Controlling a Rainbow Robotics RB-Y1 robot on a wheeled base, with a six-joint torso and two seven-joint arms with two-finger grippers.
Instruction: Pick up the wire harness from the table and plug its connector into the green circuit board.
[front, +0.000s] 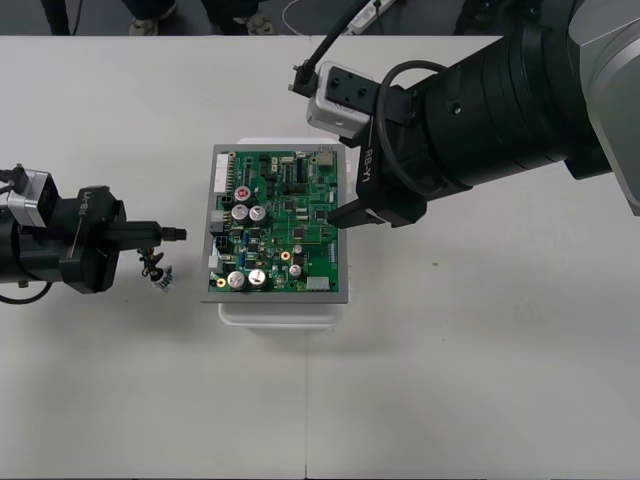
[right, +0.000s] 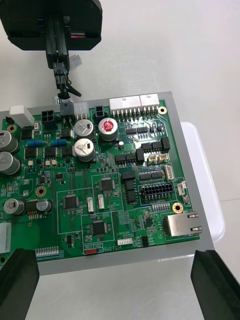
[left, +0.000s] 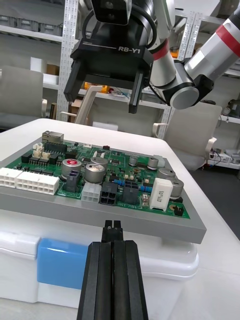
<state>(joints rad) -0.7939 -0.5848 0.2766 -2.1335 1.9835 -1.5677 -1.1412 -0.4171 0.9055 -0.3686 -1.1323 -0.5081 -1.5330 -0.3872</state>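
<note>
The green circuit board (front: 290, 225) sits on its white base (front: 280, 312) at mid-table. Left of the board, my left gripper (front: 172, 234) is shut on the harness plug (left: 112, 229), which points at the board's left edge and stays short of it. The wires (front: 151, 263) dangle below the fingers, with a white plastic connector (front: 163, 282) hanging at their end. In the right wrist view the left gripper (right: 60, 62) and the wires (right: 65, 90) hang just beyond the board (right: 110, 190). My right gripper (front: 352, 214) hovers open over the board's right edge, fingers (right: 20, 280) wide apart.
From the left wrist, the right gripper (left: 102, 102) hangs above the far side of the board (left: 115, 175). Tall capacitors (right: 85, 147) and white connectors (left: 27, 182) stand up from the board. Bare table lies in front of the base.
</note>
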